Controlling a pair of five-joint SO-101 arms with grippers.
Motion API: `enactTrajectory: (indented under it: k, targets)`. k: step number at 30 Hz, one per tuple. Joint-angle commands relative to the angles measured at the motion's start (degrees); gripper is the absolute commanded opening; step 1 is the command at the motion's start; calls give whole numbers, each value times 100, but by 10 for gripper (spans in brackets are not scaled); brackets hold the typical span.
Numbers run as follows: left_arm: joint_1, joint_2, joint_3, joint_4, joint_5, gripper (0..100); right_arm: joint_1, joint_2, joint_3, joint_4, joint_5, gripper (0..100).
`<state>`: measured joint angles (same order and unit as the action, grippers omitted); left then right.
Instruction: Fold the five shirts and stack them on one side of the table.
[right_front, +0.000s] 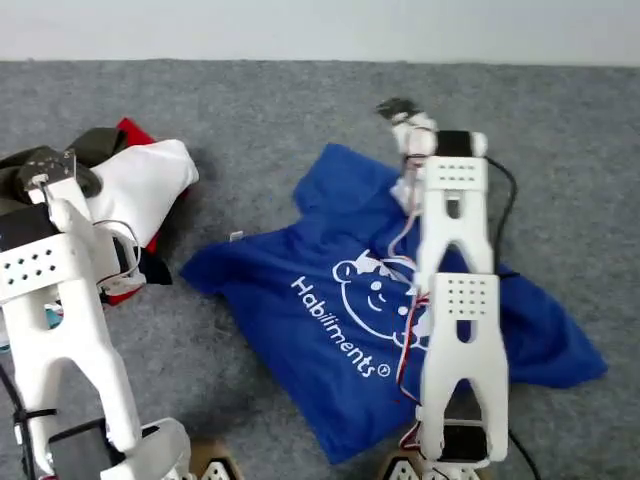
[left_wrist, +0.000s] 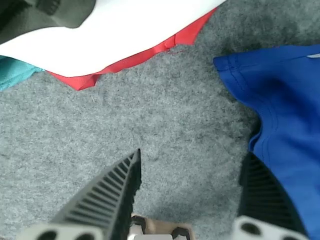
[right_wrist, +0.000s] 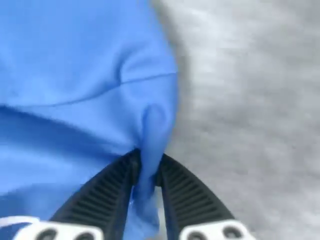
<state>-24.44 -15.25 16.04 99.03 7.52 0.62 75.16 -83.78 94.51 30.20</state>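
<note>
A blue shirt (right_front: 340, 330) with a white print lies spread and rumpled on the grey carpet. My right gripper (right_wrist: 147, 159) is shut on a pinched fold at the blue shirt's (right_wrist: 75, 65) edge. In the high view, the right gripper (right_front: 408, 185) sits at the shirt's far edge. My left gripper (left_wrist: 194, 156) hangs open over bare carpet, between a blue sleeve (left_wrist: 290, 110) and the pile. The pile at the left holds a white shirt (right_front: 145, 185), a red shirt (right_front: 135, 132), a dark olive one (right_front: 100, 145) and a teal one (left_wrist: 12, 75).
Grey carpet (right_front: 250, 120) covers the whole table, with a pale wall along the far edge. The left arm (right_front: 60, 270) stands over the near part of the pile. Open carpet lies at the far side and at the right.
</note>
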Motion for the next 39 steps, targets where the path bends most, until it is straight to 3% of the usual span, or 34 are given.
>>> enactTrajectory:
  k: [1,9,14,22,27,29,33,39]
  targets:
    - [-18,-202,-22,167,53,297,655,-48,-246,-453,-44,9]
    - [-18,-202,-22,167,62,297,1675,-48,-246,-1051,-44,9]
    - [-18,-202,-13,167,70,297,1675,-48,-264,-989,308,14]
    - [-229,-202,-13,167,53,297,1930,-40,-457,-1938,396,17]
    - [-448,-202,-13,167,44,297,2141,-119,-519,-2114,396,143]
    - [-457,-202,-13,167,44,297,2229,-251,-563,-1903,396,193]
    - [-360,-193,-13,167,53,299,2202,-602,-580,-945,396,203]
    - [1169,-193,-22,167,88,300,1692,-1209,-580,857,396,332]
